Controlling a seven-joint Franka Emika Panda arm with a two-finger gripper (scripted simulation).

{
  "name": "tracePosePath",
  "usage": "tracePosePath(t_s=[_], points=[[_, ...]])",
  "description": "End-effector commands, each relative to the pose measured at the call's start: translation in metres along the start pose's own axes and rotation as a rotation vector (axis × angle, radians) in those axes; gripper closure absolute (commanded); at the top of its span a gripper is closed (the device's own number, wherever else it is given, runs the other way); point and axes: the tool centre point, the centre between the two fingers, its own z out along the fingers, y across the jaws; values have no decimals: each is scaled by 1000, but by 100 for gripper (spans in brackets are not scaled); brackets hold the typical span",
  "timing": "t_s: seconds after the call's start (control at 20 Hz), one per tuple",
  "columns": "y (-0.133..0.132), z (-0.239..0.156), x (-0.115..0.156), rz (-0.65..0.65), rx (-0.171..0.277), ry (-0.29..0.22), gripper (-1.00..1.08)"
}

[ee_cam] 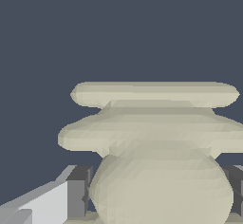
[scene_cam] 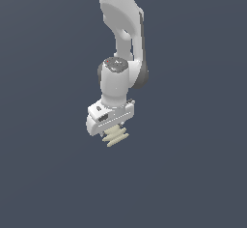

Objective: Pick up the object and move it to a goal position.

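The object (scene_cam: 116, 137) is a small cream-beige ribbed piece of stacked flat discs, sticking out below the white hand of the arm. My gripper (scene_cam: 114, 131) is shut on it, and the hand is wider than the piece. In the wrist view the object (ee_cam: 156, 137) fills the middle, its rounded end sitting between two dark grey finger pads (ee_cam: 78, 192) that press on either side. In the exterior view the fingers are mostly hidden behind the hand and the piece.
The white arm (scene_cam: 120, 34) comes down from the top of the exterior view. Around it there is only a plain dark blue-grey surface, with no other objects, edges or goal marker in view.
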Motion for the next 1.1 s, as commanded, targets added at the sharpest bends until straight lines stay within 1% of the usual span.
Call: tracePosePath(t_s=[0.0,0.45,1.05], points=[[8,-17,13,40,-38,14,108],[34,-79,51,173,-166,58,108],[64,-168,93,350,-341,113,108]])
